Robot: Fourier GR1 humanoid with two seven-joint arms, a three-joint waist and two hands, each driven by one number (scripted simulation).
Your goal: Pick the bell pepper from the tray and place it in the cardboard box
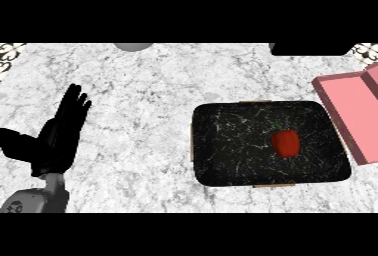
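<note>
left hand (55, 140): matte black, slim fingers (72, 104) | forearm (33, 201): grey, rounded shell

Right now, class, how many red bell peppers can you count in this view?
1. The red bell pepper lies right of centre on the black speckled tray. More could hide where the pink box runs out of view.
</note>
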